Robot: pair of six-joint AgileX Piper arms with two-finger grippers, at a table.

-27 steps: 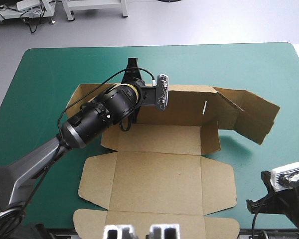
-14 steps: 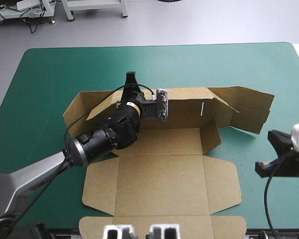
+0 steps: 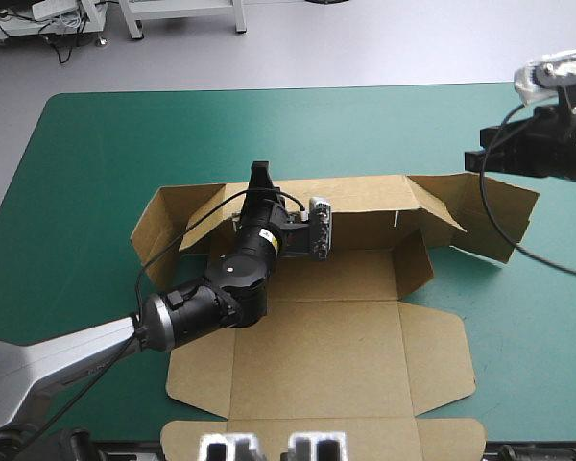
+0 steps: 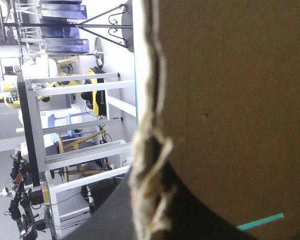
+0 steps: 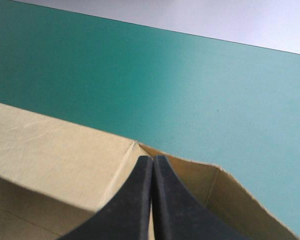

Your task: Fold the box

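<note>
**Teal-green cover (image 3: 96,144) carrying a half-raised brown box (image 3: 317,355)**

Box is lying mid-table, its rear wall (image 3: 365,197) standing toward the far edge. Left gripper (image 3: 260,181) is pinching that wall's top edge, apparently steadying it upright. Right gripper (image 5: 153,159), fingers pressed together and empty, is hovering over the splayed right-hand flap (image 3: 494,216), likely readying to push it inward.

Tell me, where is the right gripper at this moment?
In the high view the right gripper hangs shut near the table's far right corner, just above the far right flap of the box.
</note>
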